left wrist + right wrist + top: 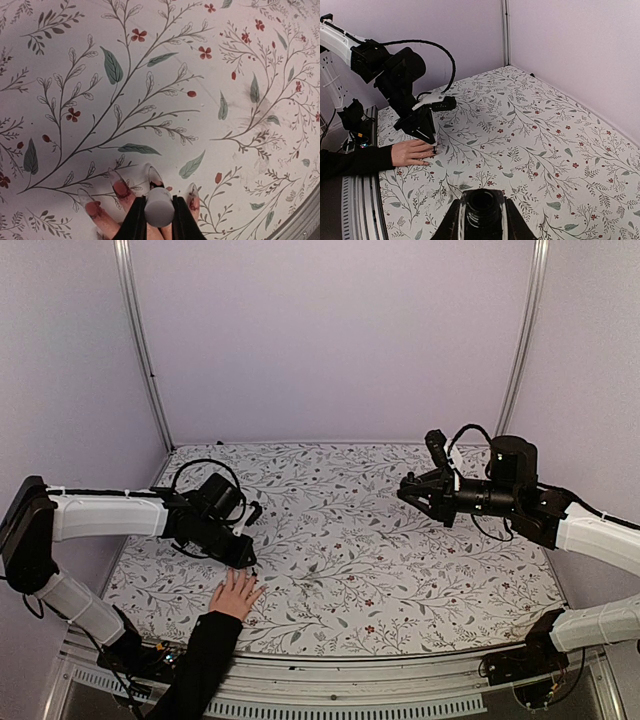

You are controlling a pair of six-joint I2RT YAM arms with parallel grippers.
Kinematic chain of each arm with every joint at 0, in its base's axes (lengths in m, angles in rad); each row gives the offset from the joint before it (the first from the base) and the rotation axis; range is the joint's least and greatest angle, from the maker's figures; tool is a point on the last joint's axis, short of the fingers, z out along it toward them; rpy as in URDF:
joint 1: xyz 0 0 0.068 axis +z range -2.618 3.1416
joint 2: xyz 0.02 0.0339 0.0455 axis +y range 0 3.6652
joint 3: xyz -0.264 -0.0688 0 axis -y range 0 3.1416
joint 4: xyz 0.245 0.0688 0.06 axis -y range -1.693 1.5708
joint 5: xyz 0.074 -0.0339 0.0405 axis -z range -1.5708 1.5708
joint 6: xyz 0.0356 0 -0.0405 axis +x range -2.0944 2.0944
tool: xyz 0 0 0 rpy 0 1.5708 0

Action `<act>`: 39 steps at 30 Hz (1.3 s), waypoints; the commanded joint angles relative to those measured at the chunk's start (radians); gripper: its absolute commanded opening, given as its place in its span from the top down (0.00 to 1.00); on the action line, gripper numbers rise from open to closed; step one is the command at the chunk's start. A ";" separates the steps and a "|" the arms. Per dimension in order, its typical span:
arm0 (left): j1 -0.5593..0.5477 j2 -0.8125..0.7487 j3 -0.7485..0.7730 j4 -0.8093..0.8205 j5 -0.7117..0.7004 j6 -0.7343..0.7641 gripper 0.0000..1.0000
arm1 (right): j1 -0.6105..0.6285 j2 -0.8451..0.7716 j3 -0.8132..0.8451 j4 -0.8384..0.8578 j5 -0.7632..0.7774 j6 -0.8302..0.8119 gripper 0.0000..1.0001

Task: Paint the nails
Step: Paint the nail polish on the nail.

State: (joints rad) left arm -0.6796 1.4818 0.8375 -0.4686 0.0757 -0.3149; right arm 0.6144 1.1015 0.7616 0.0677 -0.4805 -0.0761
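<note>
Nails (154, 176) beneath left fingers (159, 222) pinching cap (159, 206); right fingers (481, 212) clasp bottle (482, 201).

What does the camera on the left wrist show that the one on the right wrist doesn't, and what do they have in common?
Only the left wrist view: the nails close up, several smeared with reddish polish, and a white cap clamped in the left gripper.
Only the right wrist view: a dark open bottle held in the right gripper, much of the left arm, the black sleeve and the walls.
Both: the hand on the flowered tablecloth, the left gripper over it.
</note>
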 commanded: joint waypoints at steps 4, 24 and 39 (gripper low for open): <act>0.002 0.013 -0.003 -0.011 -0.017 0.008 1.00 | -0.003 -0.011 0.010 0.020 0.011 -0.002 1.00; -0.001 0.034 0.004 -0.004 -0.006 0.010 1.00 | -0.003 -0.015 0.009 0.020 0.011 -0.002 1.00; -0.001 0.041 0.027 0.011 -0.019 0.004 1.00 | -0.003 -0.017 0.007 0.020 0.014 -0.002 1.00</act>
State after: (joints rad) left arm -0.6800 1.5078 0.8391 -0.4679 0.0658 -0.3149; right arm 0.6144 1.1015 0.7616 0.0677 -0.4801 -0.0757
